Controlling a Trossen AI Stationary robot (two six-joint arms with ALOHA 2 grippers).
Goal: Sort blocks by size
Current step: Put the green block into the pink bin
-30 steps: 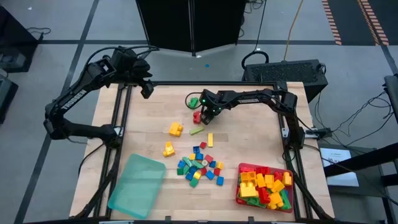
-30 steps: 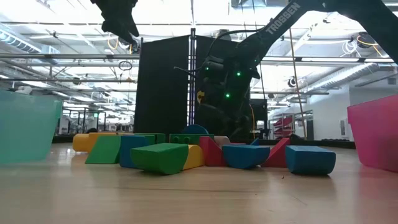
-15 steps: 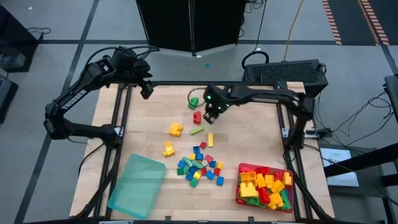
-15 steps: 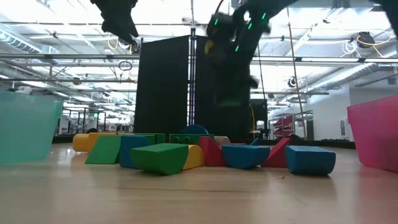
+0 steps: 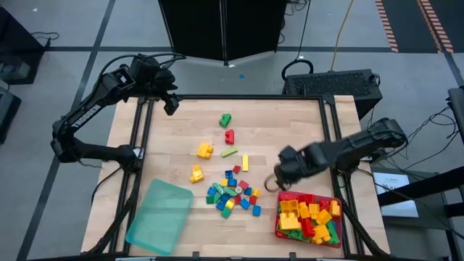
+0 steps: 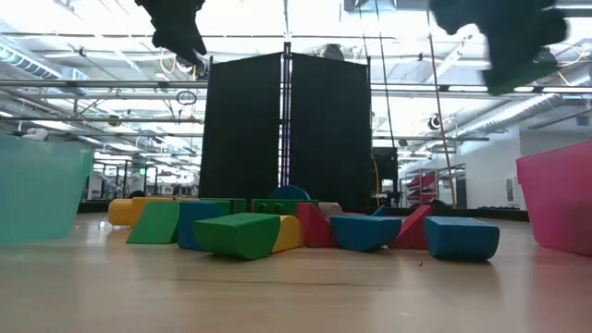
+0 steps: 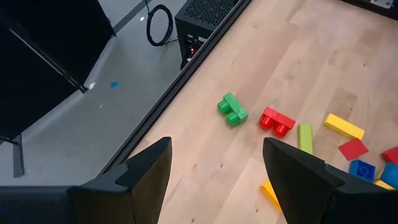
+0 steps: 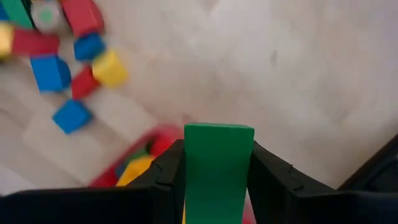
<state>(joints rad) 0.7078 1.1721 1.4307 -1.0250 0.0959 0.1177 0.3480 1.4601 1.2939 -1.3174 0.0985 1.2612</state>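
Right gripper (image 8: 217,180) pinched a green block (image 8: 219,163) near the red tray (image 5: 278,217); best released squarely over it.

Left gripper (image 7: 214,168) spread wide at the table's far-left corner.

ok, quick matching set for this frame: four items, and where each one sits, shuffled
1. red tray
2. teal tray
3. green block
4. left tool

a. near-left part of the table
b. between the right tool's fingers
c. over the far-left table corner, open
d. near-right corner, full of larger blocks

Pairs: 1-d, 2-a, 3-b, 4-c
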